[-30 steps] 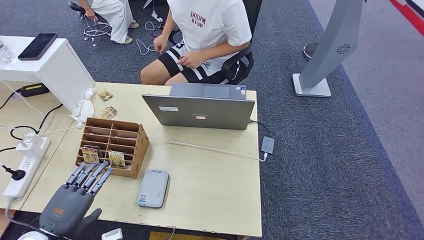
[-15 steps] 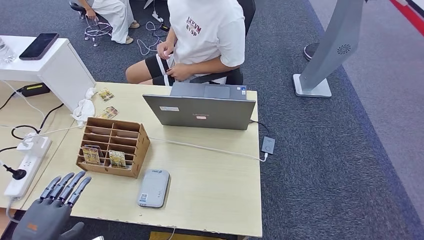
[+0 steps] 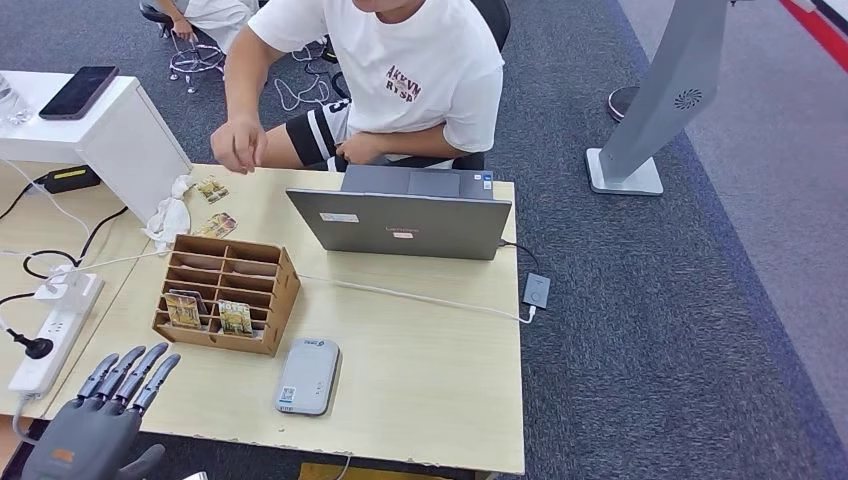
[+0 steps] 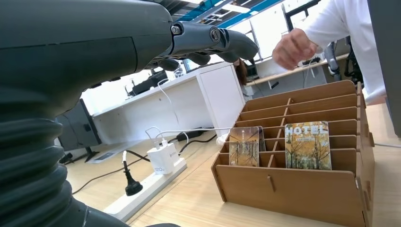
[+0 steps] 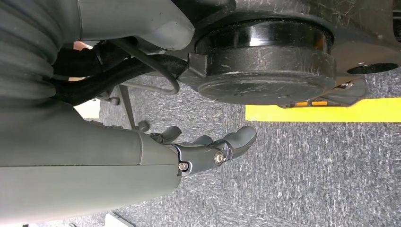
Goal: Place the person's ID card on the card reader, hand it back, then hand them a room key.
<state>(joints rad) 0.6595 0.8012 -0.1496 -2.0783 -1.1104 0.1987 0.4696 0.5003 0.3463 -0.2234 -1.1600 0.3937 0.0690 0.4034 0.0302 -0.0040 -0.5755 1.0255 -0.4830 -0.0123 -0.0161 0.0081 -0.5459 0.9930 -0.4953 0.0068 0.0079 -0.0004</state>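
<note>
Yellow "HOTEL" card [image 4: 307, 144] lettering legible from left wrist.

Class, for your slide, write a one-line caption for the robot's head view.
Left robot hand open at the desk edge near the wooden card organizer and card reader, as a seated person reaches forward.

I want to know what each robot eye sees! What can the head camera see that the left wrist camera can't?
Head view alone: the grey card reader, the laptop and the black phone on the white cabinet.

Left wrist view alone: the word HOTEL on the card standing in the wooden organizer.

Both: the organizer with its three cards, the white power strip, the person's raised hand, and the robot's left hand, its fingers apart and holding nothing.
</note>
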